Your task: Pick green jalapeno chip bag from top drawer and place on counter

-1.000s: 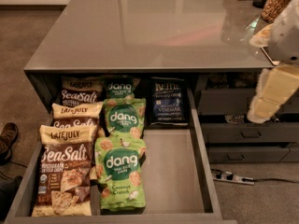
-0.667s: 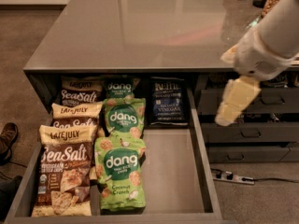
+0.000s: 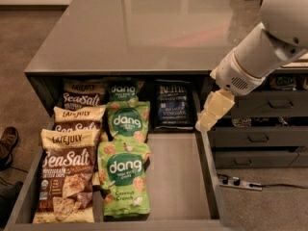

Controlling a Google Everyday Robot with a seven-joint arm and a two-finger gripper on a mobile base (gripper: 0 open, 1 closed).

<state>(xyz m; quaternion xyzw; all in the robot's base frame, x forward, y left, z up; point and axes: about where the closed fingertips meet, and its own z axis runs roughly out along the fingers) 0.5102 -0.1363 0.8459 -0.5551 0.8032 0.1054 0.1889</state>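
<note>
Currently, progress: early stage by my reading. Nothing is picked and nothing is placed.
Counter (image 3: 144, 28): glossy grey surface. I see no chip bag on it, so the placing step is not yet done.
Top drawer (image 3: 175, 177): pulled out below the counter edge, contents exposed. The opening step needs no action from me. The right part of its floor is bare.
Arm (image 3: 255, 52): white, reaching in from the upper right and sloping down toward the drawer's back right corner.
Other bags: brown-and-cream Sea Salt bags (image 3: 67, 177) fill the left column and bright green dang bags (image 3: 124, 177) fill the middle one. Neither is my target.
Green jalapeno chip bag (image 3: 173, 105): the dark navy bag with white lettering. It lies flat at the back of the drawer, right of the dang bags, with its top edge tucked under the counter lip. It is untouched.
Gripper (image 3: 204, 121): cream-coloured, pointing down over the drawer's right wall near the back. It is spread wide. It holds nothing that I can see.
Bag relative to gripper: the bag sits just beside the gripper, to its left and lower, and the two are apart.
Remaining: close in on the bag, grasp it, lift it clear of the counter lip and set it on the counter.
</note>
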